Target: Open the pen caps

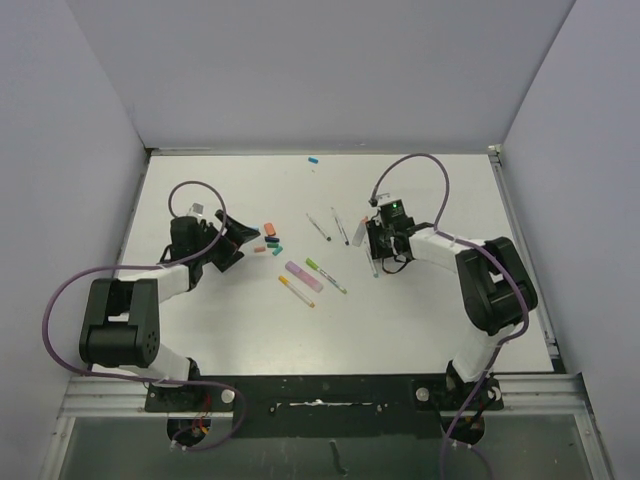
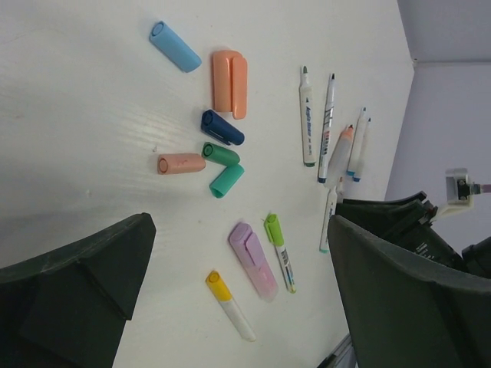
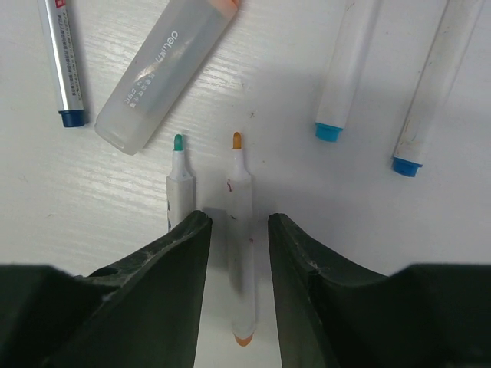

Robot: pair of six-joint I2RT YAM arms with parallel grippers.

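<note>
risk: right gripper [image 3: 238, 222] is only narrowly apart, straddling the uncapped orange-tip pen [image 3: 240, 253] at lower centre, with the teal-tip pen [image 3: 178, 180] just beside one finger (likely to drag), while left gripper [image 2: 239, 222] gapes empty below the loose pen caps [image 2: 222, 128], which a sweep could scatter.

My top camera sits above and behind my bases [image 1: 185, 398], looking down on the whole table [image 1: 420, 310] from far off. My left wrist camera looks low and slanted past my left fingers [image 2: 77, 291], over the caps [image 2: 221, 154], toward my right arm [image 2: 383, 211]. My right wrist camera hangs close, facing straight down between my right fingers [image 3: 153, 291] onto a few pens [image 3: 242, 222]. Top and left wrist views share the caps and the lilac highlighter [image 2: 253, 261].
</note>
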